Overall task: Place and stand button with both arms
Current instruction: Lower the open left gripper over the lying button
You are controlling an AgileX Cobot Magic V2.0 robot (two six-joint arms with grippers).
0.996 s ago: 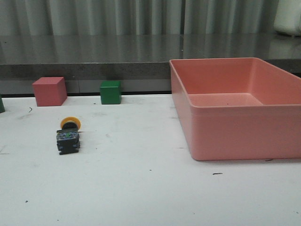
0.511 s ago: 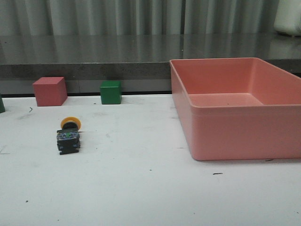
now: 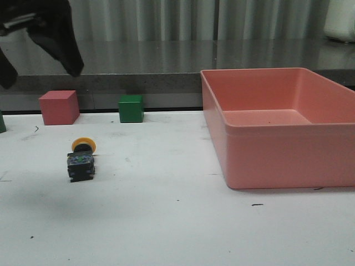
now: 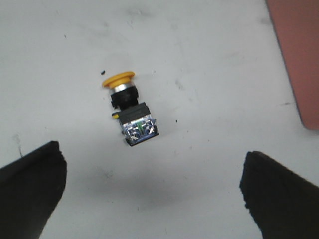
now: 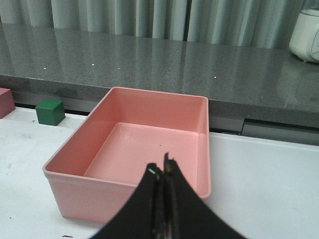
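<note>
The button (image 3: 81, 158) lies on its side on the white table at the left, its yellow cap pointing to the back and its dark base toward me. It also shows in the left wrist view (image 4: 130, 110), lying flat. My left gripper (image 3: 40, 75) hangs high above the button at the upper left, open wide and empty. In the left wrist view the left gripper (image 4: 150, 172) has its black fingers (image 4: 32, 181) far apart, and the button lies beyond the gap. My right gripper (image 5: 162, 169) is shut and empty, well short of the near wall of the pink bin (image 5: 75, 194) and pointing toward it. It is out of the front view.
The large pink bin (image 3: 288, 155) stands at the right and is empty. A red cube (image 3: 57, 107) and a green cube (image 3: 131, 108) stand at the table's back edge. A dark ledge runs behind them. A white appliance (image 5: 309, 30) stands at the far right.
My left gripper has come into the front view at the upper left, and its shadow now falls on the table near the button. The button has not moved.
</note>
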